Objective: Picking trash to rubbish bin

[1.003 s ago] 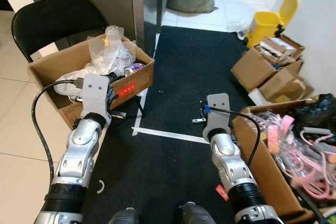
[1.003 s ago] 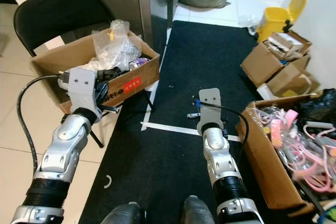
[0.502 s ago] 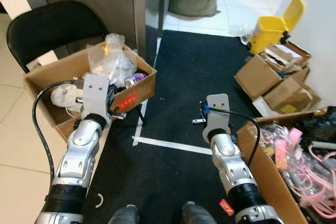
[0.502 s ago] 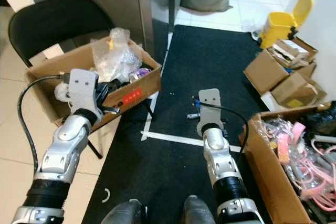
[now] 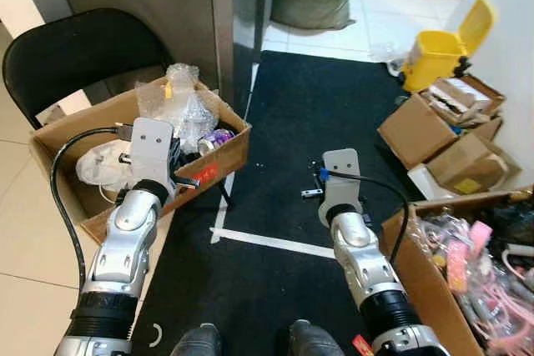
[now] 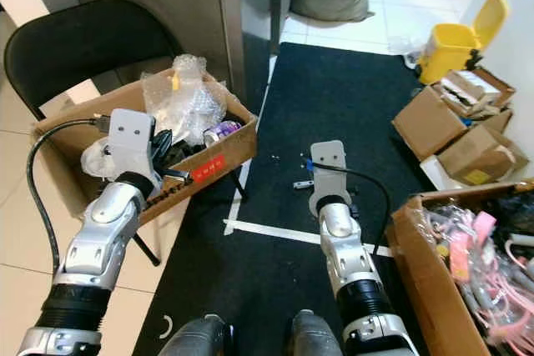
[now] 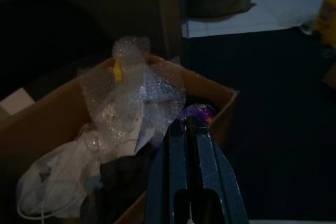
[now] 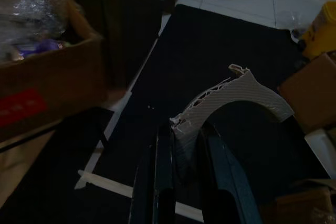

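A curved white plastic lattice scrap [image 8: 236, 95] is held clamped between the right gripper [image 8: 184, 145] jaws at its lower end, projecting beyond the tips. It is judged light, stiff and brittle. The left gripper [image 7: 188, 129] is closed, empty.

Cam moved fwd; cardboard box [image 5: 125, 164] now closer.

Two silver jointed arms with black cuffs, grey wrist plates and black cables.
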Available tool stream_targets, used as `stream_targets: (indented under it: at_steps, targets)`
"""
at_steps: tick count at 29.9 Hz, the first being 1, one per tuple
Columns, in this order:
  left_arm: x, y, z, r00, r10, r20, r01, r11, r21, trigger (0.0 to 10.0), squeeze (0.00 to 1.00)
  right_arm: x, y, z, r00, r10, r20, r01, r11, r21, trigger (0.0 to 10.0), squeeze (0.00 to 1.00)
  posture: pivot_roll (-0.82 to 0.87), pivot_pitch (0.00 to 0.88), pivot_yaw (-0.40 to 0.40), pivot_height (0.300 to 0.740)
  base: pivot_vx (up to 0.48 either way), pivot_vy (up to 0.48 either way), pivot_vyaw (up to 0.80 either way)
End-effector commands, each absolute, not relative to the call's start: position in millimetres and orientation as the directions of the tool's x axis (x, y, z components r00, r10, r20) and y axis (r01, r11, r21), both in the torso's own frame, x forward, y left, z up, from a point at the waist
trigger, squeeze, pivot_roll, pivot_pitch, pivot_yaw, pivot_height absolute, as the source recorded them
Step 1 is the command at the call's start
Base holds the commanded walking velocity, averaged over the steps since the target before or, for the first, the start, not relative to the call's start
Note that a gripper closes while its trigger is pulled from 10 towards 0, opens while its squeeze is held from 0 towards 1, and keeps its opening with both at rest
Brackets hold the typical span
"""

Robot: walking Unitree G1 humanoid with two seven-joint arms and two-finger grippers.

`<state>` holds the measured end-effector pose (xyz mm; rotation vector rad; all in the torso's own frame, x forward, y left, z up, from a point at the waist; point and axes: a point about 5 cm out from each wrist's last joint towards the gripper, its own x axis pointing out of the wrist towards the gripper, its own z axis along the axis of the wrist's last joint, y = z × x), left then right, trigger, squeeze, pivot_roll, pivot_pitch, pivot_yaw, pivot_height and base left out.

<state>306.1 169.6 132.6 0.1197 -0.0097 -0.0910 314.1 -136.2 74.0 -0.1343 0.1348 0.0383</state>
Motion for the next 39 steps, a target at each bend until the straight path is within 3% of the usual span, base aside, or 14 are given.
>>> stream_targets:
  at_steps: [1,9,39]
  targets:
    - [304.7,169.6,129.0,0.995,-0.095,-0.015,0.096,0.987,0.126,10.0,0.00,312.6,-138.6,71.1,0.989,0.026,-0.143,-0.048,0.988,-0.149,10.0,0.00,0.06,0.089,0.006,0.740,0.300,0.000,0.00]
    - [303.6,171.2,128.5,0.996,-0.090,-0.018,0.091,0.987,0.129,10.0,0.00,314.0,-134.5,71.9,0.989,0.045,-0.143,-0.068,0.984,-0.166,10.0,0.00,0.06,0.089,0.002,0.740,0.297,0.000,0.11]
    - [298.4,170.4,125.5,0.996,-0.089,-0.022,0.091,0.988,0.126,10.0,0.00,314.7,-129.2,73.1,0.988,0.073,-0.138,-0.099,0.975,-0.199,10.0,0.00,0.05,0.072,-0.008,0.740,0.293,0.000,0.55]
